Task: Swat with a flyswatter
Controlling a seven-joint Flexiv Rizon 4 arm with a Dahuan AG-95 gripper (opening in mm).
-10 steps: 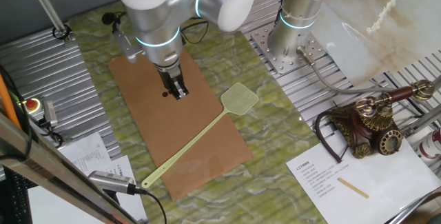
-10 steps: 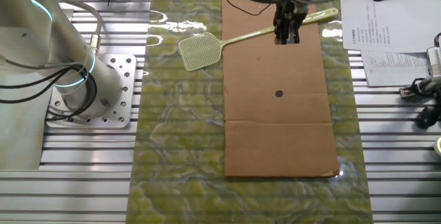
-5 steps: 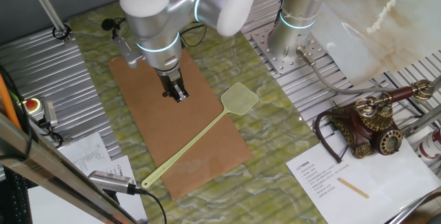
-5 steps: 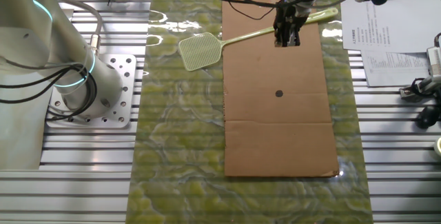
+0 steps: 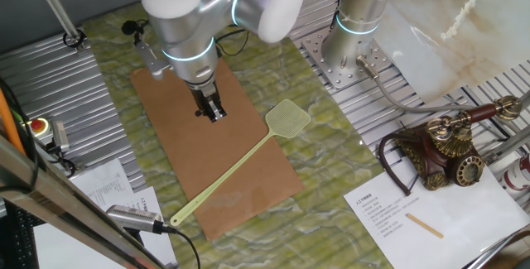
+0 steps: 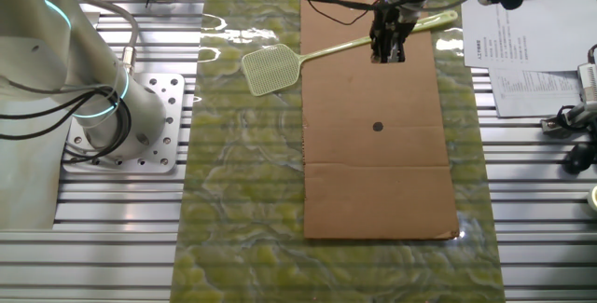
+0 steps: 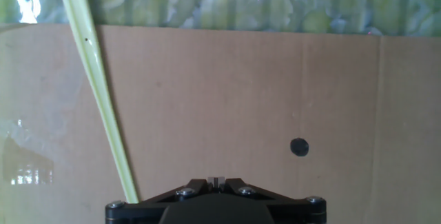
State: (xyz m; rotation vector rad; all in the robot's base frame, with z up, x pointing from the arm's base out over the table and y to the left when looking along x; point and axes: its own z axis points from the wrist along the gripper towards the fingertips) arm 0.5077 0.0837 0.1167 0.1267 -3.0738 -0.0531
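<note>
The pale yellow-green flyswatter [image 5: 248,157] lies flat and diagonal across the brown board [image 5: 248,190], with its mesh head [image 5: 288,120] off the board on the green mat. It also shows in the other fixed view [image 6: 270,68]. My gripper [image 5: 215,115] hangs above the board, apart from the handle, with its fingers together and nothing between them. In the other fixed view the gripper [image 6: 387,54] stands just in front of the handle. In the hand view the handle [image 7: 103,93] runs to the left of my gripper [image 7: 216,180]. A black dot [image 7: 298,147] marks the board.
A green patterned mat [image 5: 323,153] lies under the board. The arm's base plate [image 5: 352,62] stands beside it. An old-style telephone [image 5: 443,149] and a paper sheet with a small tan stick [image 5: 424,225] are at the right. Papers and cables [image 6: 532,42] lie past the board.
The arm has hardly moved above the board. The flyswatter has not moved.
</note>
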